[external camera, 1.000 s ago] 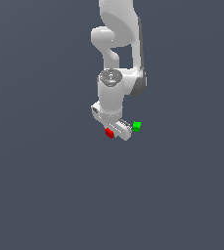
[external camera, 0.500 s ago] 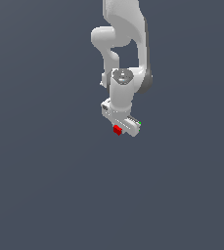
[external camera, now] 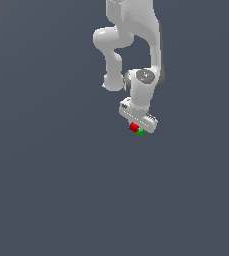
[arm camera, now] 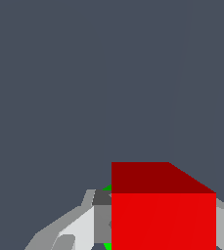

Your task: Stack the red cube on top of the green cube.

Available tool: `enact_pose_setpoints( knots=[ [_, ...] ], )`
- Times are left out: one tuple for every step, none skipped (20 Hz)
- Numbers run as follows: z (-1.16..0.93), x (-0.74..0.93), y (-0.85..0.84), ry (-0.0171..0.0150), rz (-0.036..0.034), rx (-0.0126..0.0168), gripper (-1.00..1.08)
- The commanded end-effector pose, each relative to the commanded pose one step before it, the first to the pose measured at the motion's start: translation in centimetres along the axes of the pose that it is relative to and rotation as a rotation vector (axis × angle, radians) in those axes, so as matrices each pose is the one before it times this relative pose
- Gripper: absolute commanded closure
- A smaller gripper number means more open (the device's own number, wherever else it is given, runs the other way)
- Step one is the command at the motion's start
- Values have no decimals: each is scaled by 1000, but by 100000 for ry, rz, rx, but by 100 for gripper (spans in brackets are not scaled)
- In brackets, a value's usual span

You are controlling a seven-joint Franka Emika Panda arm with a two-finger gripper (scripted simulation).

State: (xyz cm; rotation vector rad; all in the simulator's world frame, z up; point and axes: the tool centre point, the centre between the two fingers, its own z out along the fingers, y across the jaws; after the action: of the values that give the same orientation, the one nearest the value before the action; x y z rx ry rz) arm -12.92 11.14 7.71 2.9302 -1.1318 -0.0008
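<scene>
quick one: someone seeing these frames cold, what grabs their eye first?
The red cube, which fills the near part of the wrist view, with only slivers of the green cube peeking from behind it. In the exterior view the white arm hangs from above over a plain grey floor, and the two cubes show as tiny red and green specks side by side right under the gripper.

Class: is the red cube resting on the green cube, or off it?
Cannot tell. The red cube sits between the hand's fingers, hiding most of the green cube.
</scene>
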Motion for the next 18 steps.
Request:
enact_pose_setpoints(
  knots=[
    [438, -1685, -404, 71, 121, 88, 108],
    [144, -516, -137, 0, 0, 0, 108],
    [126, -447, -124, 0, 0, 0, 108],
    [108, -379, -112, 0, 0, 0, 108],
    [90, -312, -100, 0, 0, 0, 108],
    [73, -246, -88, 0, 0, 0, 108],
    [81, -166, -68, -54, 32, -28, 108],
    [39, -124, -58, 0, 0, 0, 108],
    [23, -69, -37, 0, 0, 0, 108],
    [7, -21, -13, 0, 0, 0, 108],
    [0, 0, 0, 0, 0, 0, -92],
    [0, 0, 0, 0, 0, 0, -92],
    [0, 0, 0, 0, 0, 0, -92],
    [0, 0, 0, 0, 0, 0, -92],
    [0, 0, 0, 0, 0, 0, -92],
    [0, 0, 0, 0, 0, 0, -92],
    [0, 0, 0, 0, 0, 0, -92],
    [0, 0, 0, 0, 0, 0, -92]
  ],
)
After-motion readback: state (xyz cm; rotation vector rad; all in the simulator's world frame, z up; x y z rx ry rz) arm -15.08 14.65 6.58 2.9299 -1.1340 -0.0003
